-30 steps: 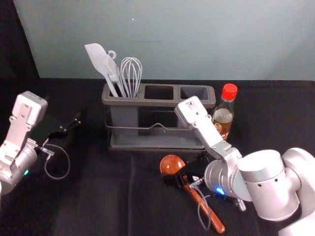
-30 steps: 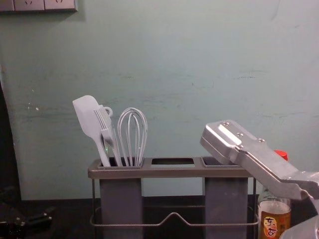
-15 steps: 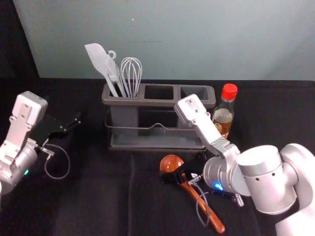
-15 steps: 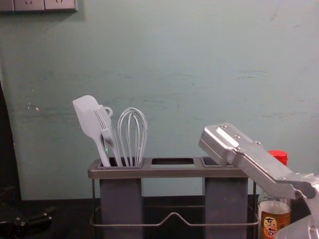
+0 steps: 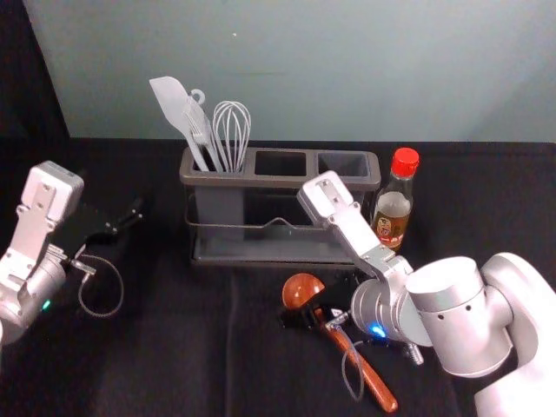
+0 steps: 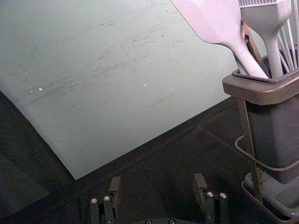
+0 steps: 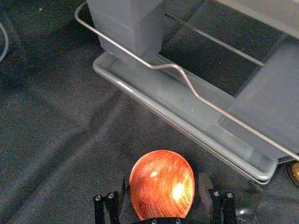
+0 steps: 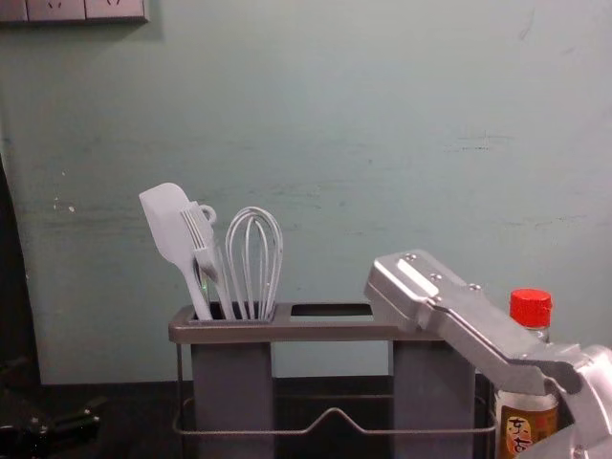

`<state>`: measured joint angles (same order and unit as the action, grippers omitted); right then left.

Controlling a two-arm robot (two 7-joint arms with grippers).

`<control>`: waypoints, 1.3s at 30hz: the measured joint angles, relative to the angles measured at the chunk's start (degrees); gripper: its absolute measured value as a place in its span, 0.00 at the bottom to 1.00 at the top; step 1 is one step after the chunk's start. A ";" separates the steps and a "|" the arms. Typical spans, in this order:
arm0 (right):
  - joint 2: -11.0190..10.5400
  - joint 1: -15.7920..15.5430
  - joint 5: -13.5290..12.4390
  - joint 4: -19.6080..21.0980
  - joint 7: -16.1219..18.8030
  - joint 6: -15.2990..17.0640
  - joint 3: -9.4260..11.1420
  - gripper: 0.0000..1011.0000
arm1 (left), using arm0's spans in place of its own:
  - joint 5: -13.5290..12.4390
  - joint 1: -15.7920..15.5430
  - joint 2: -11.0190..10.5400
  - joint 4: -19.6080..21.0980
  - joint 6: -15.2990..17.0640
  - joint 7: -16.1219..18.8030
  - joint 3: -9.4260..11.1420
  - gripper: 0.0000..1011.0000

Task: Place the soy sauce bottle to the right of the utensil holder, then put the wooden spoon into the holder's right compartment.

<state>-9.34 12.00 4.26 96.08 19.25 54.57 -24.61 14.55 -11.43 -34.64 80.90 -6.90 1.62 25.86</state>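
Wooden spoon (image 5: 302,290): flat on the table (image 5: 165,352), in front of the utensil holder (image 5: 261,181). Bowl points toward the holder; handle runs back toward the robot and off to its right.

Right gripper (image 7: 162,185) is low over the spoon, jaws spread, one on each side of the bowl with a gap at both. No grip seen.

Step in hand, as judged: the spoon pick-up. Best done by centring on the neck, just behind the bowl, and closing evenly; a squeeze on the rounded bowl could slip or roll it. Lift straight up before moving forward, clear of the wire rail (image 5: 280,221). Then turn the handle down over the right compartment (image 5: 347,162) and lower it upright; a tilted handle could catch the rim.

Soy sauce bottle (image 5: 393,208) stands upright just beside the holder's right end, so that half looks done. The right forearm passes close; a wide elbow swing could knock it.

White spatula (image 5: 169,94) and whisk (image 5: 232,130) fill the left compartment. Left gripper (image 6: 157,184) is parked left of the holder, jaws apart, nothing between them.
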 joint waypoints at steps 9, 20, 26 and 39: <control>0.66 0.08 1.22 -0.66 0.53 -0.40 -0.08 0.99 | 0.00 0.00 0.00 0.00 0.00 0.00 0.00 0.99; 1.51 -0.39 2.11 -1.13 1.29 -1.01 0.92 0.99 | 0.00 0.00 0.00 0.00 0.00 0.00 0.00 0.99; 1.78 -0.57 2.64 -1.17 1.89 -1.18 1.31 0.99 | 0.00 0.00 0.00 0.00 0.00 0.00 0.00 0.99; 2.64 -1.44 3.15 -1.49 2.94 -3.05 2.69 0.83 | 0.00 0.00 0.00 0.00 0.00 0.00 0.00 0.99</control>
<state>-6.70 10.56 7.42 94.60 22.18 51.52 -21.92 14.55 -11.43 -34.64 80.90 -6.91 1.62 25.86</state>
